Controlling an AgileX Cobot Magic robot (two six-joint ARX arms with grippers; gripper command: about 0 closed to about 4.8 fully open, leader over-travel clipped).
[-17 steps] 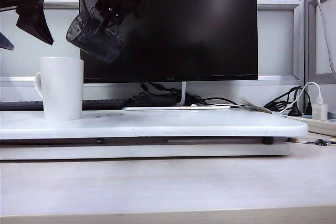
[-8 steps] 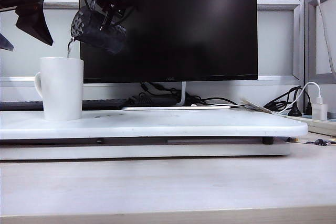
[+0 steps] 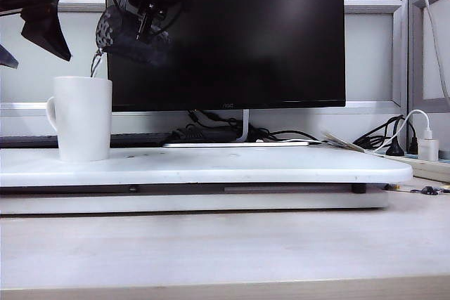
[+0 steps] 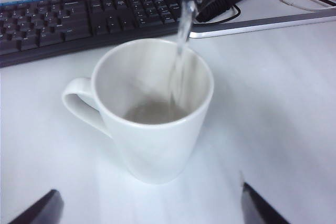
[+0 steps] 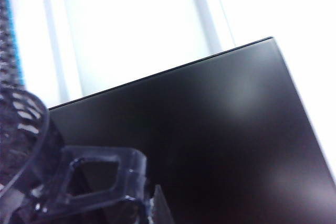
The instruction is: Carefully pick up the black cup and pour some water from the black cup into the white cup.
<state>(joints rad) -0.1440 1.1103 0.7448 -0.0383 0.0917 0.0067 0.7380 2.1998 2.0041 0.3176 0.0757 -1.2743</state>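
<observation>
right gripper (image 3: 144, 15): high up at about 11 o'clock in the exterior view, in front of the dark monitor's upper left corner; jaws clamped tight on the black cup's handle, seen close up in the right wrist view (image 5: 100, 182).
black cup (image 3: 130, 36): held in the air, tipped well over toward 9 o'clock, its mouth about level with its base and pointing at the white cup; its mottled side fills the edge of the right wrist view (image 5: 21, 124).
water (image 3: 95, 64): a thin clear stream leaving the black cup's lip and falling toward 6 o'clock into the white cup; from the left wrist view (image 4: 178, 56) it runs down the inner wall on the far side.
white cup (image 3: 83, 117): upright on the white board at 9 o'clock of the exterior view, handle turned toward 9 o'clock; a shallow pool sits in its bottom in the left wrist view (image 4: 152, 108).
left gripper (image 4: 149, 211): jaws spread wide, holding nothing, hanging just above and short of the white cup; in the exterior view its dark fingers (image 3: 43, 22) sit at 10 o'clock, apart from the cup.
white board (image 3: 281, 166): flat raised slab carrying the white cup.
monitor (image 3: 267, 40): black screen, switched off, behind the board at 12 o'clock.
keyboard (image 4: 79, 19): dark, lying beyond the white cup.
cables and plug (image 3: 415, 142): at 3 o'clock, beside the board.
</observation>
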